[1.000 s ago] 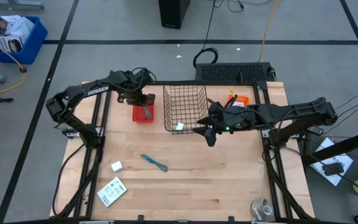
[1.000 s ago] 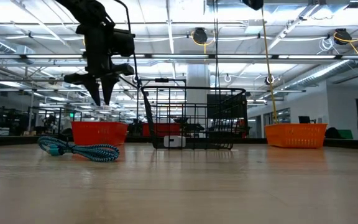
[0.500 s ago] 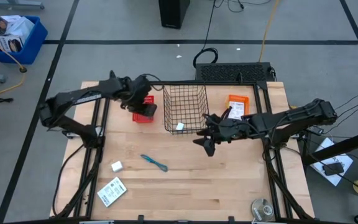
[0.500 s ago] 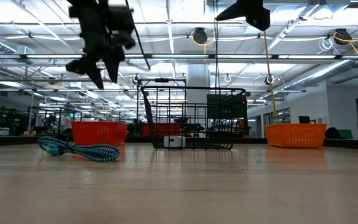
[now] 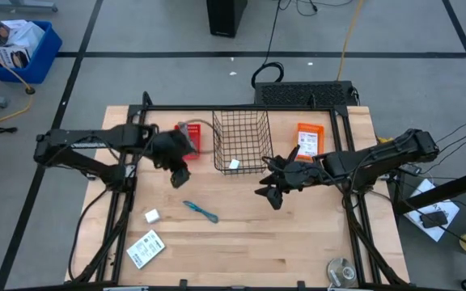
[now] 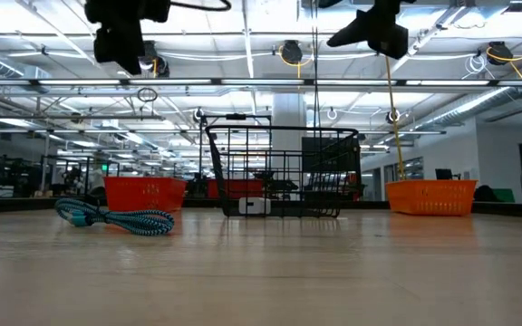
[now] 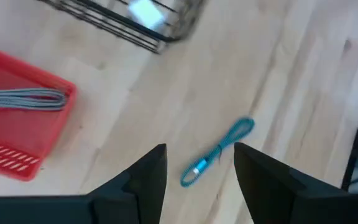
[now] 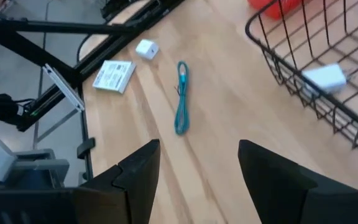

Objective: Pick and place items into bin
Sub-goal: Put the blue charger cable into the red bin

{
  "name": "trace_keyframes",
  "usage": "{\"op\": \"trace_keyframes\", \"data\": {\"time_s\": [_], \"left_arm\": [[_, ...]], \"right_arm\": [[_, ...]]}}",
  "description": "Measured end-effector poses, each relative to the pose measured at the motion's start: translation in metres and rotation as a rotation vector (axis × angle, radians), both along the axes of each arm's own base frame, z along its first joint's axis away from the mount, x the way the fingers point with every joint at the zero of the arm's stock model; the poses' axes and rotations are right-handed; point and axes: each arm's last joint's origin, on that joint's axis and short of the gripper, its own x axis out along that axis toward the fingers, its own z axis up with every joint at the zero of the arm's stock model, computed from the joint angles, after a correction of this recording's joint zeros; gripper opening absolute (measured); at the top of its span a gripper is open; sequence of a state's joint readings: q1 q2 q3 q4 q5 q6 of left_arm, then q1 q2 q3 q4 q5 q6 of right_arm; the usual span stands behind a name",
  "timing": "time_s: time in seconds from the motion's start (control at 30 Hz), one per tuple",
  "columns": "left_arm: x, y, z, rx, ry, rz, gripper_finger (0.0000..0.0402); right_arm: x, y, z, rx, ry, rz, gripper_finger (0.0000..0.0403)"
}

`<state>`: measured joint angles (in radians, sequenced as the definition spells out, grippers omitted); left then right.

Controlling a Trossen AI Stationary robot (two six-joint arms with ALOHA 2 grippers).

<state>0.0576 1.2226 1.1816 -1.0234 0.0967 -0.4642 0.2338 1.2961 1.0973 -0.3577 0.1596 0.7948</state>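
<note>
The teal-blue tool, a slim cord (image 5: 201,211), lies flat on the table between my two grippers, also in the left wrist view (image 7: 219,160) and right wrist view (image 8: 181,99). A tiny white block (image 5: 152,216) and a flat printed packet (image 5: 145,248) lie near the table's left near corner. Another white block (image 5: 234,165) sits in the wire basket (image 5: 241,121). A slim grey tool (image 7: 23,98) lies in the red bin (image 5: 191,139). My left gripper (image 5: 180,172) hovers open near that bin. My right gripper (image 5: 269,194) hovers open near the basket's near right corner.
An orange bin (image 5: 308,137) stands right of the basket. A round silver roll (image 5: 341,271) sits at the near right corner. Bare wood spreads across the near half of the table. Dark frame rails run along both table sides.
My left gripper has left the spot above the red bin, risen, and swung toward the near edge, over the bare wood beside the bin. My right gripper has moved a little toward the near edge and come lower. The grey tool stays in the red bin.
</note>
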Motion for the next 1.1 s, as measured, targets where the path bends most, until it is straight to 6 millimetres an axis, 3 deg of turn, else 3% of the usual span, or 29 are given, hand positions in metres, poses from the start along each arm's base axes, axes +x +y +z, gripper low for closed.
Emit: {"op": "trace_keyframes", "data": {"time_s": [0.2, 0.5, 0.83, 0.97, 1.1], "left_arm": [[0.009, -0.036, -0.021, 0.101, 0.076, -0.237, 0.0191], [0.022, -0.077, -0.086, 0.169, 0.165, -0.4, 0.0191], [0.033, -0.094, -0.16, 0.219, 0.311, -0.489, 0.0191], [0.039, -0.097, -0.177, 0.236, 0.346, -0.493, 0.0191], [0.042, -0.097, -0.183, 0.192, 0.359, -0.469, 0.0176]], "right_arm": [[-0.003, 0.004, -0.006, 0.018, 0.026, -0.005, 0.021], [-0.003, 0.003, -0.007, 0.027, 0.028, -0.037, 0.021], [-0.003, 0.003, -0.007, 0.079, 0.038, -0.074, 0.021], [-0.003, 0.003, -0.007, 0.087, 0.037, -0.081, 0.021], [-0.003, 0.003, -0.007, 0.091, 0.037, -0.084, 0.021]]}}
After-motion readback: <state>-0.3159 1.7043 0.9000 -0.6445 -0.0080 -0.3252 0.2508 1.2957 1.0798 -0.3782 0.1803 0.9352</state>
